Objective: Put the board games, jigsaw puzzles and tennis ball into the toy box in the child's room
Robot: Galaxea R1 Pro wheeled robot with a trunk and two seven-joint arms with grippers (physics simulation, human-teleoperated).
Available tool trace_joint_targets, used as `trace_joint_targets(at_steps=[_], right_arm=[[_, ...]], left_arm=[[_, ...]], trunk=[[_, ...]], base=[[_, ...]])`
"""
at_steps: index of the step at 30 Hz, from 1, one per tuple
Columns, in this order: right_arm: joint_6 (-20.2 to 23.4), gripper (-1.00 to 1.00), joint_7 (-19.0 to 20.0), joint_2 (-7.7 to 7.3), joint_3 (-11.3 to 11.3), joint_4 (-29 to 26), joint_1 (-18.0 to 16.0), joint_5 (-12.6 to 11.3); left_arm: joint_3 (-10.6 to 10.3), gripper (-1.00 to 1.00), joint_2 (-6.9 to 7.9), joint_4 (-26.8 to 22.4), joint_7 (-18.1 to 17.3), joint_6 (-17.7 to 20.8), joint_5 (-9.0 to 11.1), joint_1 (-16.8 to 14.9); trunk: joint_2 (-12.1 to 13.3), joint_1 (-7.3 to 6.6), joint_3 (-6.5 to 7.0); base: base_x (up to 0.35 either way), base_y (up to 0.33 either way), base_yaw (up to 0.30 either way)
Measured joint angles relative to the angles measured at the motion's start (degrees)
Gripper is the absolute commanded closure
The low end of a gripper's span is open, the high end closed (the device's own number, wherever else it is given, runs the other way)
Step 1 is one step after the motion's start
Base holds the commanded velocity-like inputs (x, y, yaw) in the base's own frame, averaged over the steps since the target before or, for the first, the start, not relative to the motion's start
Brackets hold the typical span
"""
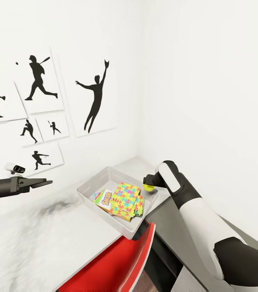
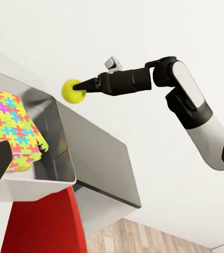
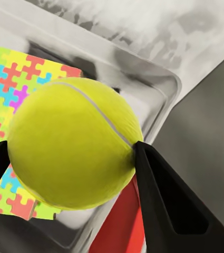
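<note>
1. White walls meet in a corner of the child's room; black sports silhouette pictures (image 1: pixel 43 109) hang on the wall behind the toy box, and a strip of wood-plank floor (image 2: pixel 143 237) shows in the left wrist view.
2. The toy box (image 1: pixel 92 187) – a shallow light grey bin – sits on a white-grey table (image 1: pixel 31 243), close to the corner.
3. The right gripper (image 2: pixel 79 88) pinches the tennis ball (image 1: pixel 148 187) between its two black fingers (image 3: pixel 164 200), held in the air just above the toy box's rim on the side nearest the right wall.
4. Inside the toy box lie the jigsaw puzzles (image 1: pixel 125 199), stacked and tilted, overlapping a board game (image 1: pixel 104 197) with a yellow, green and red-orange cover.
5. The left gripper (image 1: pixel 41 183) hangs over the table, well apart from the toy box – its fingers are spread open, holding nothing.
6. A red chair (image 1: pixel 116 263) stands just beside the toy box's near corner, and a grey surface (image 1: pixel 173 227) runs under the right arm.
</note>
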Motion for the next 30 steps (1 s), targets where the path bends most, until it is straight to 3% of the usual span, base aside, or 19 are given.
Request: trace_joint_targets(at_steps=[22, 30], right_arm=[[-5.0, 1.0, 0.19, -0.32, 0.65, 0.55, -1.29, 0.19], [-5.59, 1.0, 0.25, -1.51, 0.69, 0.6, -1.48, 0.31]], left_arm=[[0.09, -1.0, 0.01, 0.02, 0.0, 0.0, -0.03, 0.0], [0.12, -1.0, 0.01, 0.07, 0.0, -0.06, -0.05, 0.0]], trunk=[[0.0, 0.0, -2.02], [0.0, 0.0, -2.76]], base=[[0.0, 0.0, 0.0], [0.0, 0.0, 0.0]])
